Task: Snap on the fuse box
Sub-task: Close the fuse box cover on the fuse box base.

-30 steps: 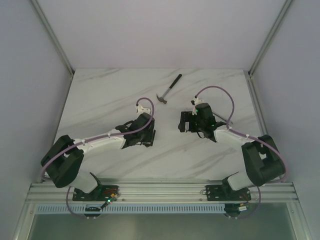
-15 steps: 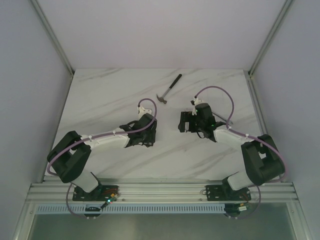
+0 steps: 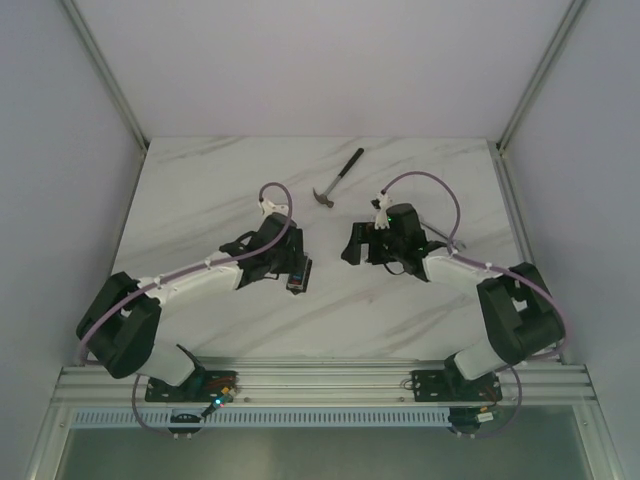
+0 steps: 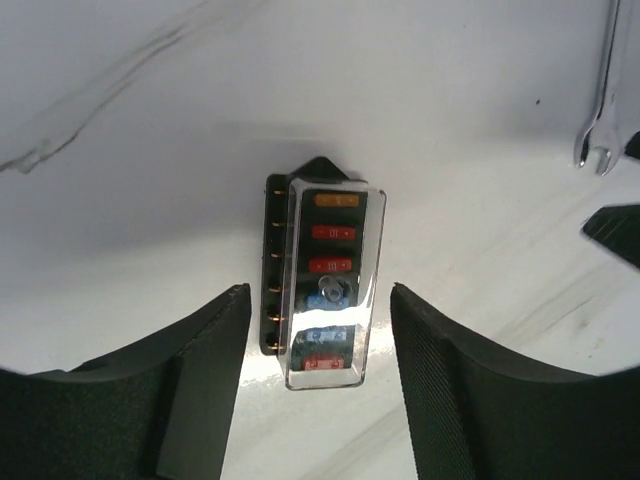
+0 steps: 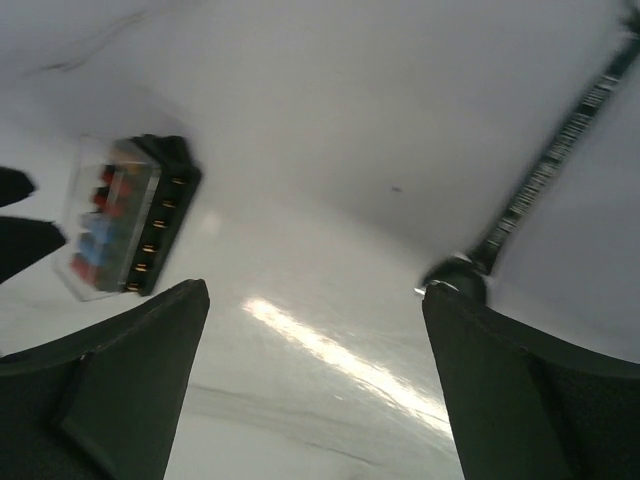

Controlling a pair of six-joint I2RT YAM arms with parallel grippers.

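The fuse box is a small black base with orange, red and blue fuses. A clear cover lies over it, shifted a little to the right, so the base's left edge with its gold pins shows. It rests on the marble table. My left gripper is open and empty, one finger on each side of the box's near end, not touching it. In the top view the box lies just in front of the left gripper. My right gripper is open and empty to the box's right. The right wrist view shows the box at its left.
A hammer lies at the back middle of the table; its head sits behind and to the left of my right gripper. A wrench lies to the right, partly under the right arm. Metal frame posts stand at the table's back corners.
My left gripper has drawn back and to the left, so the fuse box now shows in front of it. My right gripper has moved slightly left, toward the box.
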